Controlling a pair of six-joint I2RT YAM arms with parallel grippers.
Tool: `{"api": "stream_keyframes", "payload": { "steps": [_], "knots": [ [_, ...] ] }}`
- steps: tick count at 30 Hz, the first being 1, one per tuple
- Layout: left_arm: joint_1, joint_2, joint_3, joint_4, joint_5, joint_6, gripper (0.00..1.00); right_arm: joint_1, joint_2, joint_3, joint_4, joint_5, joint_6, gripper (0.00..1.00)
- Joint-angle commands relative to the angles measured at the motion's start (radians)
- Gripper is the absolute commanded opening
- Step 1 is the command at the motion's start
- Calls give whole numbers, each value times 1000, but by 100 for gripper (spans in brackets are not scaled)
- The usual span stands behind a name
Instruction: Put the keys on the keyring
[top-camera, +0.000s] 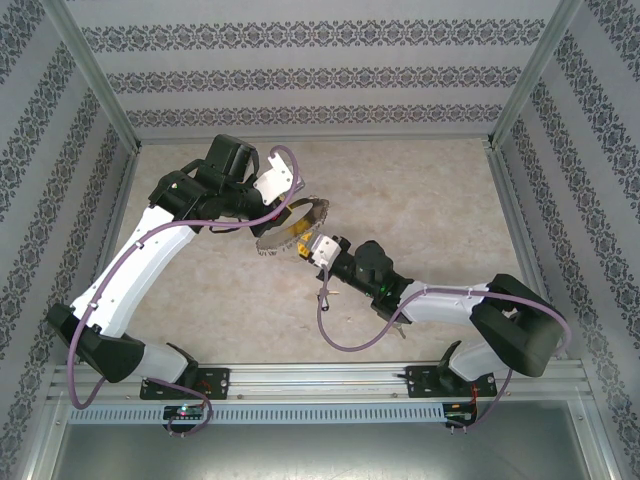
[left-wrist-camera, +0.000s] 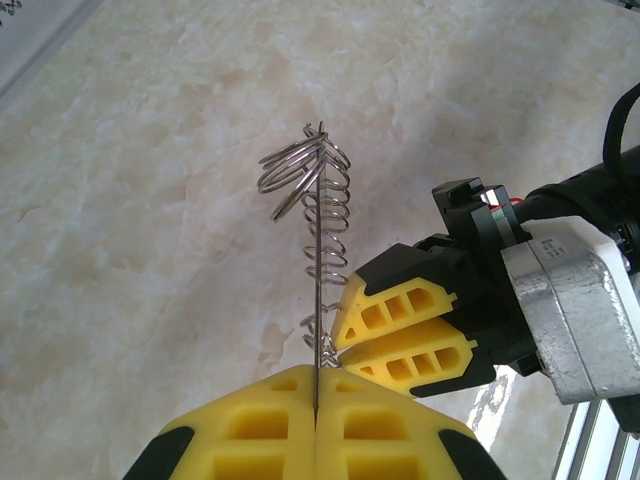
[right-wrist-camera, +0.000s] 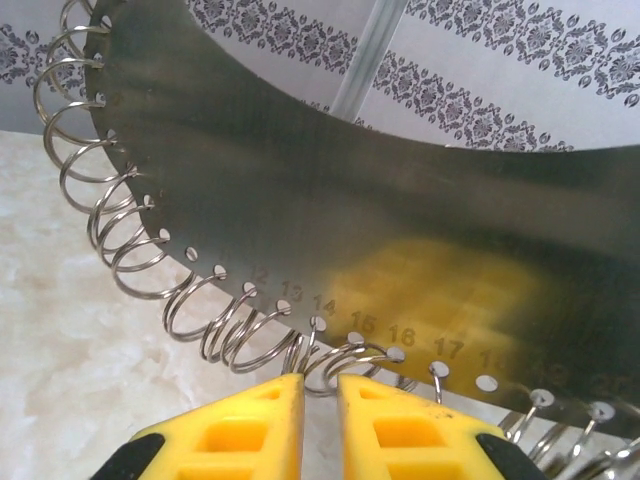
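The keyring (top-camera: 290, 222) is a thin grey metal plate (right-wrist-camera: 350, 190) with numbered holes along its curved edge and small wire rings through most of them. It is held up over the middle of the table. My left gripper (left-wrist-camera: 316, 385) is shut on the plate, which I see edge-on in the left wrist view with the rings (left-wrist-camera: 318, 190) stacked along it. My right gripper (right-wrist-camera: 320, 385) comes in from the right (top-camera: 305, 243), its yellow fingers (left-wrist-camera: 400, 335) nearly together on a ring near holes 14 and 15. The keys are on the table near my right arm.
The tabletop (top-camera: 420, 200) is pale and marbled, closed in by patterned walls (top-camera: 300, 80) and metal posts. An aluminium rail (top-camera: 330, 385) carrying both arm bases runs along the near edge. Purple cables (top-camera: 340, 335) loop off both arms.
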Motion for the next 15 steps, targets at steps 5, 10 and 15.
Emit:
{"api": "stream_keyframes", "payload": {
  "steps": [5, 10, 15],
  "knots": [
    [-16, -30, -2, 23, 24, 3, 0, 9, 23, 27, 52, -3, -5, 17],
    [-17, -32, 0, 23, 16, 6, 0, 15, 10, -4, 42, 25, 10, 18],
    [-17, -35, -4, 24, 15, 5, 0, 19, -31, -48, 26, 61, 20, 18]
  ]
}}
